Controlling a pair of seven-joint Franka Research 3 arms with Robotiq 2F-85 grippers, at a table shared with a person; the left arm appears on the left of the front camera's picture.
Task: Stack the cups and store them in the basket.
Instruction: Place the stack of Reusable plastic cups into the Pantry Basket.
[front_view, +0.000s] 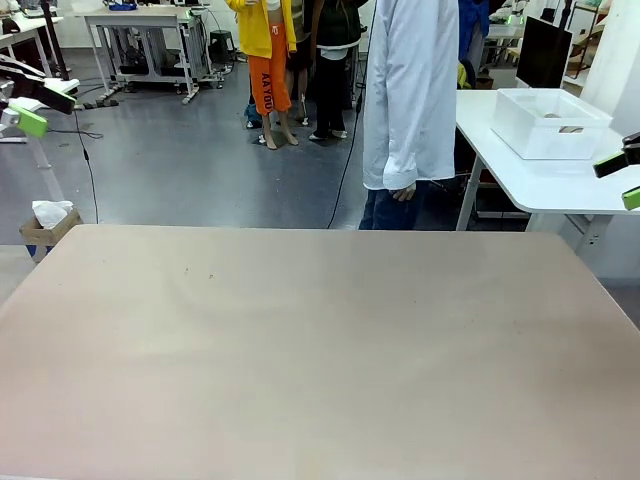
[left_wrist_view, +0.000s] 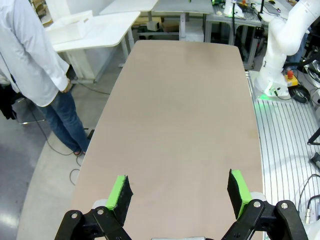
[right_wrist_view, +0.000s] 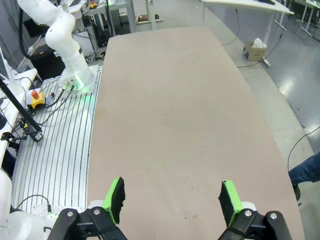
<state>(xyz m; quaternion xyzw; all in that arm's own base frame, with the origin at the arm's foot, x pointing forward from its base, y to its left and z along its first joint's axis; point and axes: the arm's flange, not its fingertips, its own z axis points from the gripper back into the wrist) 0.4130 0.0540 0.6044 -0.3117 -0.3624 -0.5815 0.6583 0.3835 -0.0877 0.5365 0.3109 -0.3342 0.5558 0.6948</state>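
Front view: the tan bench (front_view: 320, 350) lies bare, with a person in a white shirt and jeans (front_view: 408, 110) standing at its far edge. The basket (front_view: 550, 122) sits on a separate white side table (front_view: 560, 185) behind and to the right, well apart from both arms; something small lies inside it, too unclear to name. A cardboard box with crumpled paper (front_view: 48, 222) rests on the floor at far left. No readable writing on the bench or basket. The left claw (left_wrist_view: 179, 194) hangs above the bench, pads spread wide, holding nothing. The right claw (right_wrist_view: 171, 197) likewise gapes wide over the bare surface.
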